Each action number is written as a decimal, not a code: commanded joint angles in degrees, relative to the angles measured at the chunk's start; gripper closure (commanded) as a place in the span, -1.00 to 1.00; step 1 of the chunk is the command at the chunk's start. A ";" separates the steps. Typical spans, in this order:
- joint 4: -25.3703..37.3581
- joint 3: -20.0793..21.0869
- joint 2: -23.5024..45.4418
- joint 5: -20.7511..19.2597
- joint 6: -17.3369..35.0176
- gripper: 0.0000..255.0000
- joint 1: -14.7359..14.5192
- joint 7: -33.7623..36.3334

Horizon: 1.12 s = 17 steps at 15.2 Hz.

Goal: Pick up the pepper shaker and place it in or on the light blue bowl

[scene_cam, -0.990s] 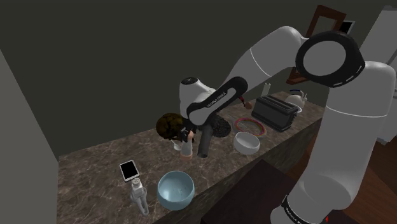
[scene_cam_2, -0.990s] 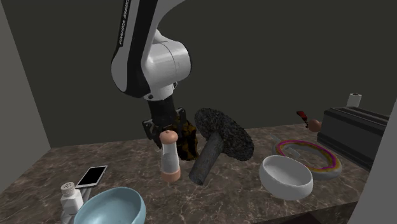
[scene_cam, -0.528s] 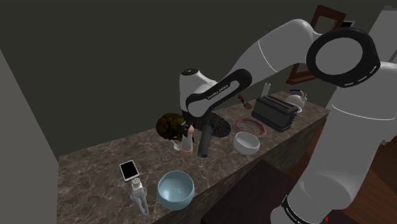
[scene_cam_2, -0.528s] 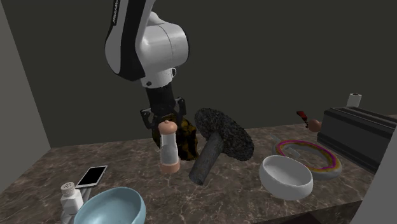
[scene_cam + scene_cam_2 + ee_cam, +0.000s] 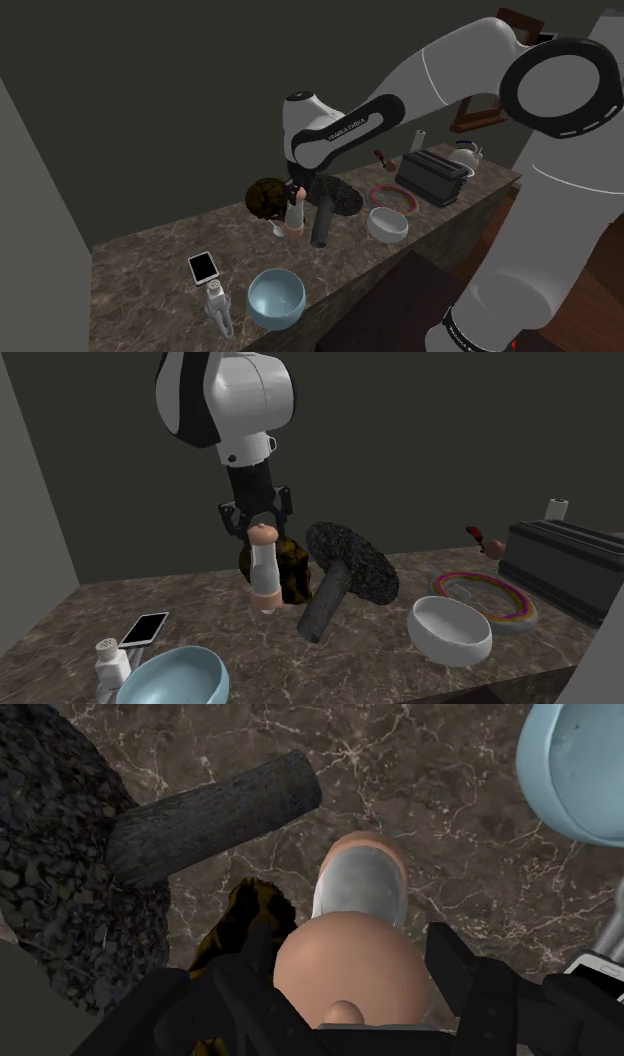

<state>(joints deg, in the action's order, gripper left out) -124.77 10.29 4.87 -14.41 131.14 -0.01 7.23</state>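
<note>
Black two-finger gripper [image 5: 259, 530] clamped on the tan knob of the tall white, tan-ended pepper shaker [image 5: 264, 574]. Shaker upright, clear of dark marbled counter [image 5: 390, 664]. Light blue bowl [image 5: 176, 678] well apart.

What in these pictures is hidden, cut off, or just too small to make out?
- The light blue bowl: mostly cut off by the wrist view's edge.
- A brown lumpy object: in the second exterior view it sits partly behind the pepper shaker and the dark mushroom-shaped thing, so it cannot be identified.
- A small red-and-brown item beside the toaster: too small in the second exterior view to name.
</note>
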 commanded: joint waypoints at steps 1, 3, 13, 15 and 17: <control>0.72 0.07 -0.90 0.54 -1.55 1.00 0.02 -0.58; 1.37 0.13 -1.71 1.00 -2.95 1.00 0.02 -1.07; 2.52 1.38 -6.78 3.03 -9.25 1.00 -1.15 -0.88; 1.09 2.58 -9.09 3.73 -10.41 1.00 -2.32 0.94; -0.07 3.84 -11.25 4.51 -11.69 1.00 -3.51 2.79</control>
<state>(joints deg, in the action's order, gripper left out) -124.11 13.47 -5.02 -10.37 120.22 -2.88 9.02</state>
